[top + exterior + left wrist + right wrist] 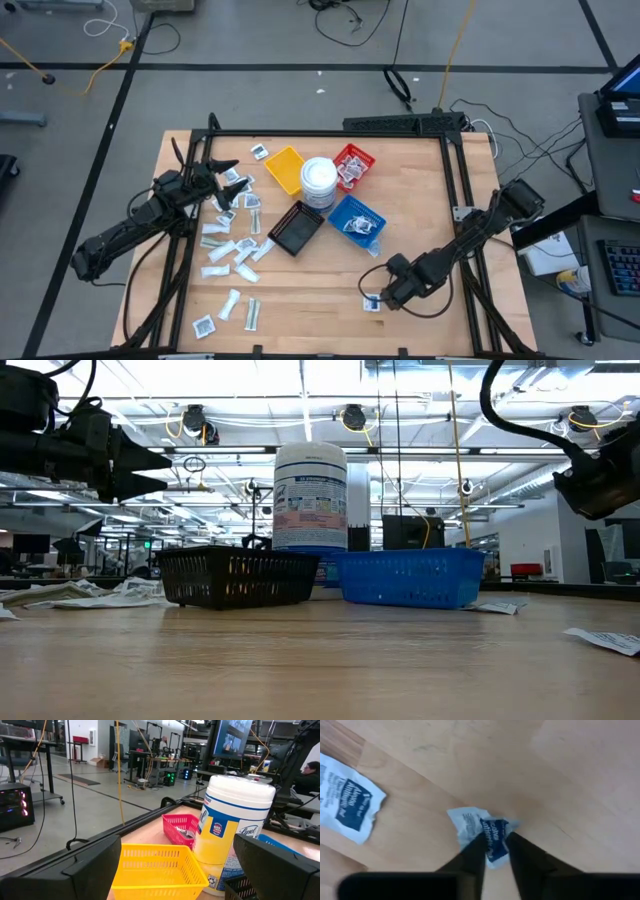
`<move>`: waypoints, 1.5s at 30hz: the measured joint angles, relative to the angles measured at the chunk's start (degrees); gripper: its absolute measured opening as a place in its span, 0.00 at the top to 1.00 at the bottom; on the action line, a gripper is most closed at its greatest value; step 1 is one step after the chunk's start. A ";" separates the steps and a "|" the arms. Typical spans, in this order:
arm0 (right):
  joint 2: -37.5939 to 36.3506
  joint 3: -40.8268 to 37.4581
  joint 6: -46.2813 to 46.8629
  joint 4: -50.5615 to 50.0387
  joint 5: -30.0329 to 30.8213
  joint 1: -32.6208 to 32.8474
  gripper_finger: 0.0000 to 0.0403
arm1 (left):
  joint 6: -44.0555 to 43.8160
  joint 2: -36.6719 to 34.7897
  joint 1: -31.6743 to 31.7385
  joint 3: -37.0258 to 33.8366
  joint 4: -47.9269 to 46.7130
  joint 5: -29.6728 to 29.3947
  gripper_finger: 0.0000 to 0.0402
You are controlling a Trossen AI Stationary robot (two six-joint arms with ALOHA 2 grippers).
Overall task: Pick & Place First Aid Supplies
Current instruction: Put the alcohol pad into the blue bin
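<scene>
Many first aid supplies, small white packets (232, 250), lie scattered on the table's left half. My right gripper (496, 839) points down near the table's front right (385, 297) and is shut on one small white packet with blue print (490, 832). A second packet (350, 805) lies flat on the wood beside it. My left gripper (228, 182) hangs level over the left packets, open and with nothing in it, facing the trays (177, 850). My right gripper pinches the blue-printed middle of the packet (492, 826) between its two fingers (470, 860). The fingers come from above, pointing down. The packet is crumpled up between the tips, and its white edge (462, 817) sticks out to one side, close over the wood.
At the table's middle stand a yellow tray (285, 168), a red tray (353, 165), a blue tray (356, 220) and a black tray (296, 230) around a white tub (319, 182). Black frame rails (460, 190) run along the table's sides.
</scene>
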 joint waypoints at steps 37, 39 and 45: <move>-11.50 8.75 -37.65 -23.89 -3.22 -21.54 1.00 | 0.00 -0.01 0.02 0.01 -0.02 0.02 0.02; -11.47 8.78 -38.64 -23.73 -3.24 -22.48 1.00 | 0.00 0.00 0.02 0.01 -0.02 0.01 0.02; -9.77 12.72 -44.52 -23.69 -2.86 -27.62 1.00 | 0.00 -0.02 0.02 0.00 -0.02 0.02 0.02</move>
